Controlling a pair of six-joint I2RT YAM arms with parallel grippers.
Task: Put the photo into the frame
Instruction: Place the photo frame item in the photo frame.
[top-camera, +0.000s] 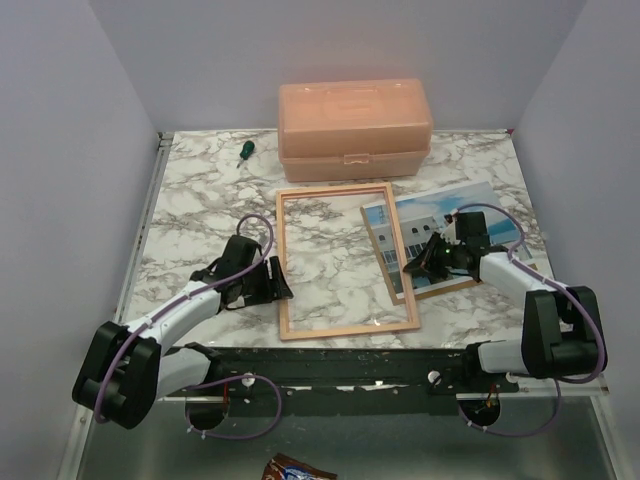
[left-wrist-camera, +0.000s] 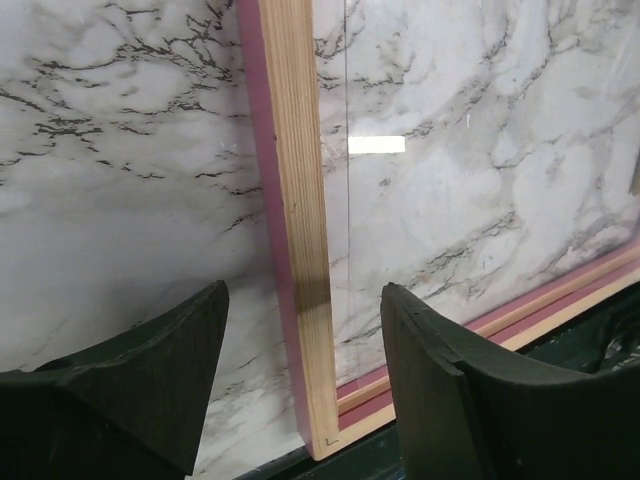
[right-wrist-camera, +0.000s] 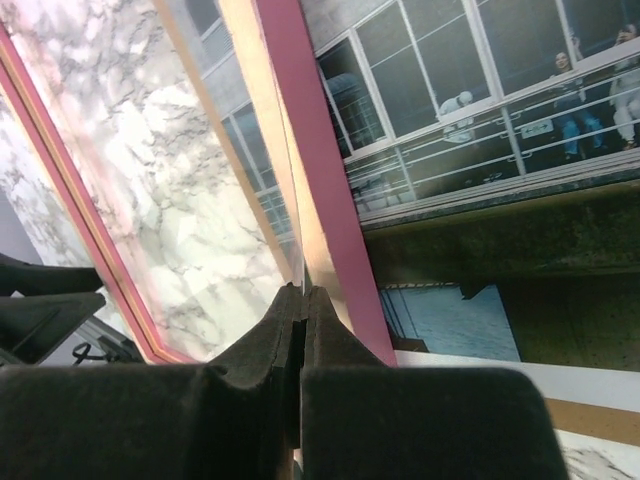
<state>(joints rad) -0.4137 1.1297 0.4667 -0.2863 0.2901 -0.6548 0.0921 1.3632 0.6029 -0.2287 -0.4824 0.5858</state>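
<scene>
While the left pincer (left-wrist-camera: 302, 292) hangs low over the marble surface (top-camera: 200, 200), its 2 fingers stand wide apart, 1 either side of the left rail of the frame (left-wrist-camera: 295, 150), close to the near-left corner, and they grip nothing. My read is that it is closing on that rail to grip it. Across we go: the frame lies pale-wood side up, pink showing along its outer edge, the marble plain through its pane. Now the right rail, and here's the snag: it lies on top of the photo (top-camera: 430, 212), whose left part shows through the pane while the rest spreads out to the right on the surface. So the print is under the frame, not in it, and the task looks barely begun. At that right rail the right pincer (right-wrist-camera: 300, 295) is clamped fully closed, tips meeting right at the rail's edge. Whether a sliver of frame is nipped between them, I cannot tell. A hold there would make sense, to lift that side clear and free the photo. The risk as I see it is a glossy print dragging along with the rail.
</scene>
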